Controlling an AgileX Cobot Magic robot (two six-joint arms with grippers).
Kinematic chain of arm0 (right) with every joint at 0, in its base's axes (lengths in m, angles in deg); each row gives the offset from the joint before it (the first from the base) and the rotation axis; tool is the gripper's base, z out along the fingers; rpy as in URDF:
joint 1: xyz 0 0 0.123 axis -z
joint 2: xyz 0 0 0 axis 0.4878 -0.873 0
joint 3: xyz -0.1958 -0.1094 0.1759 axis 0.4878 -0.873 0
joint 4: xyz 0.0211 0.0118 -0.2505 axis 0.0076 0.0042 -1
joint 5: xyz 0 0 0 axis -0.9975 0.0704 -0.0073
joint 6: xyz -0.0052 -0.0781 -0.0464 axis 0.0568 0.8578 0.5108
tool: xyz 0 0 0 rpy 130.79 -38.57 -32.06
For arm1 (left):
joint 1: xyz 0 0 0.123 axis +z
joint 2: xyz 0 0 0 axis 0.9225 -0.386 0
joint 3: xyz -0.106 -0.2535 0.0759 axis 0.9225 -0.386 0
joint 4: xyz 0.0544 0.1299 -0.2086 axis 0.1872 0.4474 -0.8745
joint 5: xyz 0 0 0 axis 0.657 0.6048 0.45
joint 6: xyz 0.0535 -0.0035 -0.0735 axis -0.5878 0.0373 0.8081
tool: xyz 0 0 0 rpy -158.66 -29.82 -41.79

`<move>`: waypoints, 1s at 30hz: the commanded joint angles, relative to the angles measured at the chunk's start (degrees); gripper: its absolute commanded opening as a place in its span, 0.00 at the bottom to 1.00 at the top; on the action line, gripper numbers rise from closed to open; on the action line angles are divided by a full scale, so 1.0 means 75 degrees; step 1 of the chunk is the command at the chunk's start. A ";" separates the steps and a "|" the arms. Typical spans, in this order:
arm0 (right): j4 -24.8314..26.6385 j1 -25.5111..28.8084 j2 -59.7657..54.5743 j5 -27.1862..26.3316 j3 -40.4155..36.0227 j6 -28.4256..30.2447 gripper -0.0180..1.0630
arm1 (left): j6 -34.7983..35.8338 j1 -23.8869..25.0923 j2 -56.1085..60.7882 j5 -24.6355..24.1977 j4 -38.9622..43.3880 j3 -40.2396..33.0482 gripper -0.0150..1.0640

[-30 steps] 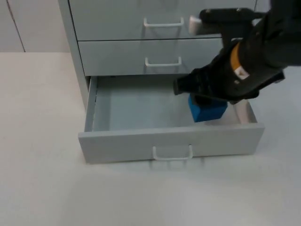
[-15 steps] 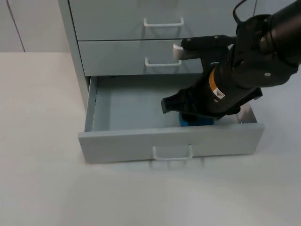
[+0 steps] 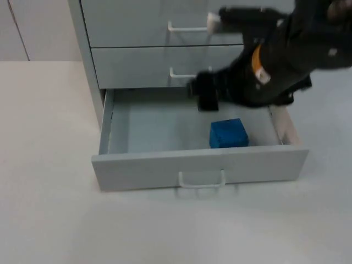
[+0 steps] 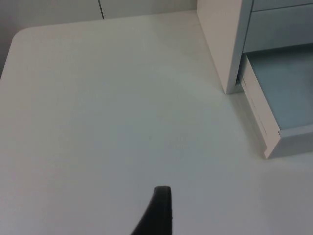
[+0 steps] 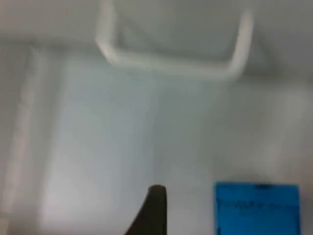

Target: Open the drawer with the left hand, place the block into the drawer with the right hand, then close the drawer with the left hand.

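Note:
The bottom drawer (image 3: 148, 166) of the grey cabinet stands pulled out. A blue block (image 3: 228, 133) rests on the drawer floor near its front right, with nothing touching it. My right gripper (image 3: 205, 96) hovers open over the back of the drawer, up and to the left of the block, close to the middle drawer's handle (image 3: 190, 73). The right wrist view has the blue block (image 5: 257, 208) on the drawer floor beside my fingertip (image 5: 152, 210). My left arm waits off to the left of the cabinet, its fingertip (image 4: 157, 210) above bare table, well away from the open drawer (image 4: 279, 98).
The cabinet (image 3: 88, 49) has two shut drawers above the open one, each with a white handle. The open drawer's own handle (image 3: 201, 180) faces the front. White table top (image 3: 44, 165) spreads to the left and in front of the cabinet.
The right gripper lowered the block into the drawer, let go of it, and has lifted back and up towards the cabinet. The block now lies free on the drawer floor.

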 commanded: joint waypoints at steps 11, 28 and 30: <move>0.2739 -0.0253 0.2970 0.1759 -0.1430 0.3280 0.77 | -0.0014 0.0021 0.0028 0.0086 -0.0022 -0.0022 0.79; 0.2943 -0.0230 0.4834 0.1760 -0.3317 0.3827 0.77 | -0.0014 0.0021 0.0028 0.0190 -0.0039 -0.0022 0.79; 0.2927 -0.0194 0.4834 0.1760 -0.3317 0.3935 0.77 | -0.0014 0.0021 0.0028 0.0205 -0.0039 -0.0022 0.79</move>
